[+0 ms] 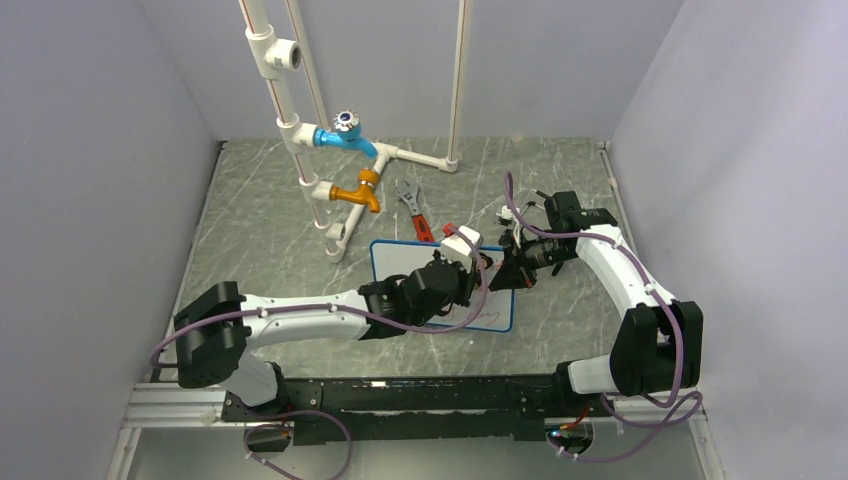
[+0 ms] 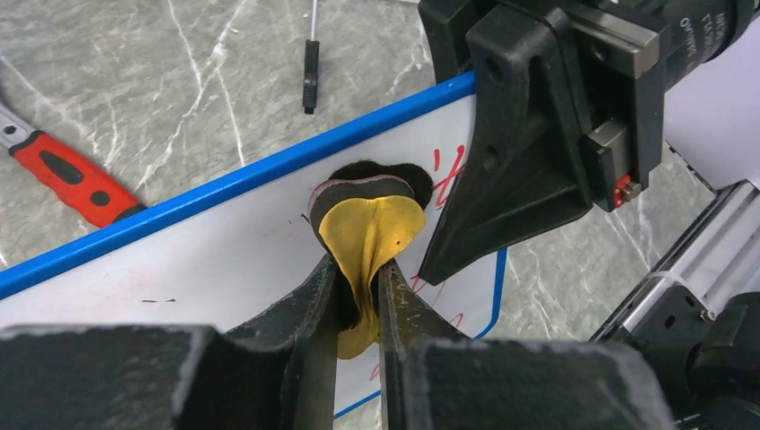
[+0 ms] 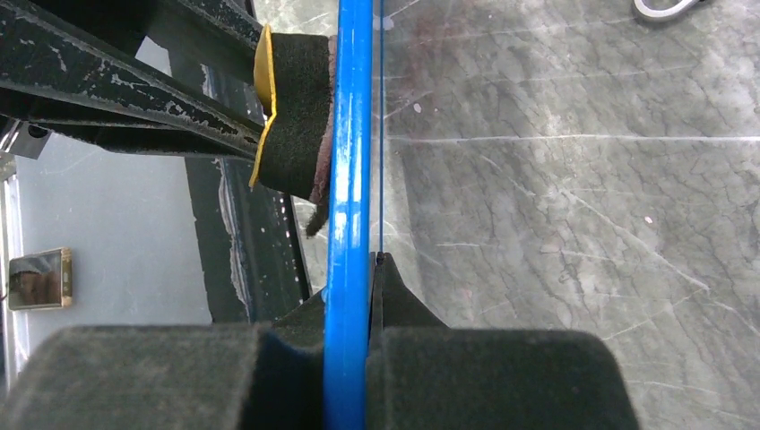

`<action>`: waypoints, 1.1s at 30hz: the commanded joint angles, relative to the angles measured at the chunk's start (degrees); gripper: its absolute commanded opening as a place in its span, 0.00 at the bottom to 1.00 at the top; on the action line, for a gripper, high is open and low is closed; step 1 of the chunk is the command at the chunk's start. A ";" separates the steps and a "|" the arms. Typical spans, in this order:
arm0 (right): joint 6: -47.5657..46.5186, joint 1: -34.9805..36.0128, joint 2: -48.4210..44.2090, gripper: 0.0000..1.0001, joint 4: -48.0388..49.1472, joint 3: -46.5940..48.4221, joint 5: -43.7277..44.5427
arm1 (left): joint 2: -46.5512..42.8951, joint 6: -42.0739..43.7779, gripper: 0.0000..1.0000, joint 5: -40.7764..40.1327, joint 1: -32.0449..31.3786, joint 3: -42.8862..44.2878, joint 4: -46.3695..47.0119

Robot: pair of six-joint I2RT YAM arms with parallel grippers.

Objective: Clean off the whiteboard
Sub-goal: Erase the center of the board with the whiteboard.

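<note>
- A grey marbled table [image 1: 260,220] stands between plain pale walls. At its far side is a white pipe rig [image 1: 345,140] with a blue tap and an orange tap.
- The left gripper [image 2: 357,269] is nearly closed, pinching a soft eraser pad [image 2: 367,224] with a yellow back and black felt. The felt end bulges past the fingertips and presses on the whiteboard [image 2: 224,260] right at its blue frame.
- The right gripper [image 3: 351,278] is fully closed on the board's frame edge, just beside the pad, with one finger on each side.
- Red marks [image 2: 445,175] lie between the pad and the right gripper's finger, and more show by that finger's tip.
- The board looks light, thin and stiff, with a slick face. It would likely slide or tip under a wipe, so the frame edge is the sensible hold, clear of the writing.
- The pad is floppy and folds in the pinch, so pressure probably reaches only a narrow strip.
- A red-handled wrench [image 2: 72,179] lies beyond the frame, well apart from the pad.
- From above, the left arm covers much of the board, and the right gripper hides some of the writing. Whether the board lies flat or tilted is hard to tell.
</note>
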 commanded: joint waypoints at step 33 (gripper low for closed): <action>-2.49 0.78 -0.45 0.00 -2.43 -0.10 0.94 | 1.15 -0.19 0.00 -4.76 -0.90 3.32 -1.48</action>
